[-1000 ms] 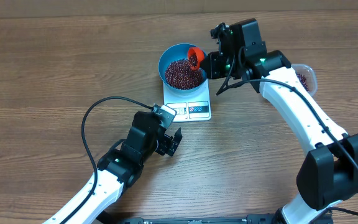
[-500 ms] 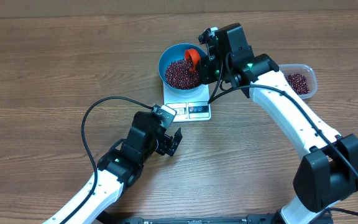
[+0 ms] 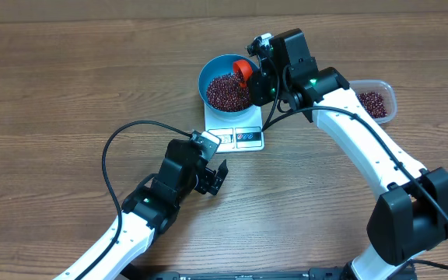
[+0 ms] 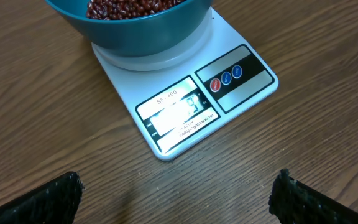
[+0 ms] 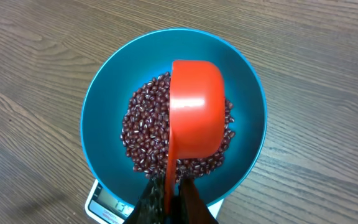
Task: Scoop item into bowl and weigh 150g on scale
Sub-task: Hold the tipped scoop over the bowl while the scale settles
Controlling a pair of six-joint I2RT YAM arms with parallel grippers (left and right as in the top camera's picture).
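Tipping tiny red-brown beans (image 5: 145,134) from mouth-down orange plastic scoop (image 5: 194,112) into deep blue bowl (image 5: 104,109) | right gripper (image 5: 169,194) pinches scoop handle | left gripper (image 4: 179,205) spread, likely watching display edge of flat white scale (image 4: 244,71)

Brown wood-grain table (image 3: 61,70) under and all round the right claw (image 3: 257,80), grain running side to side. Paler strip (image 3: 131,5) beyond the claw, along the far edge. Soft, even light.
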